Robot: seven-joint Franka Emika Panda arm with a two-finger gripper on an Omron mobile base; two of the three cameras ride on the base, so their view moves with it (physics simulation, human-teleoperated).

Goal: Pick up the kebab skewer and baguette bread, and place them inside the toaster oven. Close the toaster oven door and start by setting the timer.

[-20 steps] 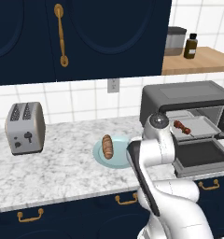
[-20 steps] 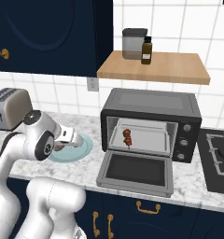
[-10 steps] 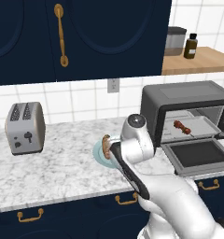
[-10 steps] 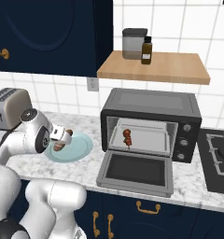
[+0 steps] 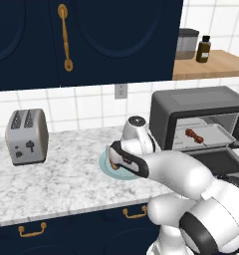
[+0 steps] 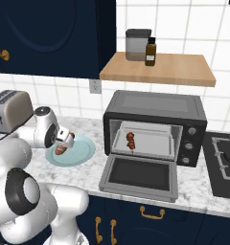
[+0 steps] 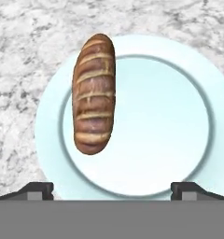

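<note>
In the left base view, the arm is reaching across the marble counter (image 5: 57, 179) and the gripper (image 5: 115, 160) is hanging over the pale blue plate (image 5: 105, 167), hiding most of it. The toaster oven (image 5: 201, 117) is standing at the right with its door (image 5: 220, 162) folded down, and the kebab skewer (image 5: 194, 134) is lying on the tray inside. A silver toaster (image 5: 27, 136) is sitting well apart at the left.

In the right base view, the gripper (image 6: 64, 141) is hovering above the plate (image 6: 83, 152), with the baguette bread (image 6: 60, 150) peeking out just beneath it. The skewer (image 6: 131, 140) is resting inside the open oven (image 6: 155, 125), so the step in hand appears to be fetching the bread.

In the hand view, the fingertips (image 7: 37, 189) are standing wide apart with nothing between them. The baguette (image 7: 94, 93) is lying on the plate (image 7: 179, 116), off toward the left fingertip rather than centred between the two. The next move is probably calling for a sideways shift to centre the loaf, then a descent to straddle it before closing.
</note>
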